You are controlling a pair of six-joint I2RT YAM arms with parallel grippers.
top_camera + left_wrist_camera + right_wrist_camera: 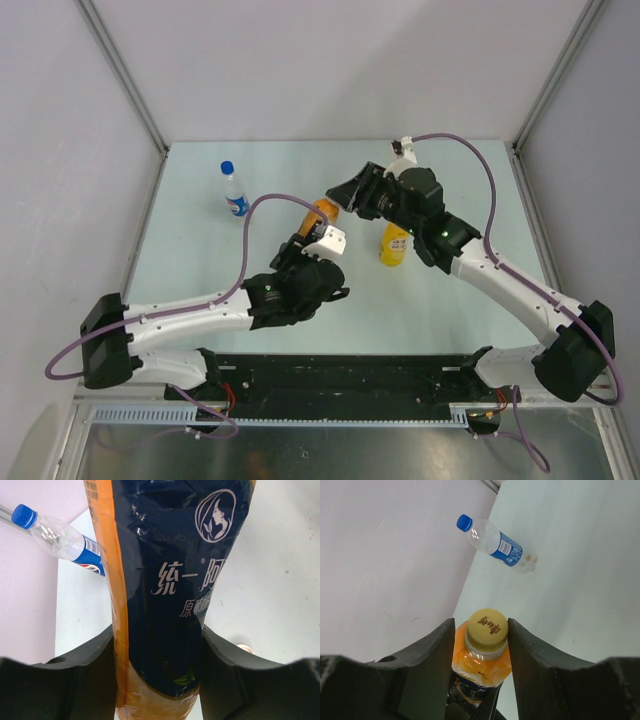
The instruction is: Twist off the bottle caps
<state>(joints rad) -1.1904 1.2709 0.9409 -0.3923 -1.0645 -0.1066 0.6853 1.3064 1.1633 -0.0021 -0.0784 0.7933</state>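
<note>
Orange drink, dark wrapper: the dark-labelled bottle (325, 212) is held upright above the middle of the table (470, 190), its lower body clamped between the fingers of the left gripper (157, 632). The right gripper (481, 625) straddles its yellow cap (488, 623), fingers close on either side; we cannot tell whether they pinch it yet. We judge the step to be seizing this cap, and the next move calls for a firm squeeze and a twist while the left arm holds steady. We count 3 bottles: the water bottle (235, 195) with its blue cap (227, 167) at 10 o'clock of the held one, and the yellow juice bottle (393, 250) at 4 o'clock. We count 2 caps; a third we cannot make out.
</note>
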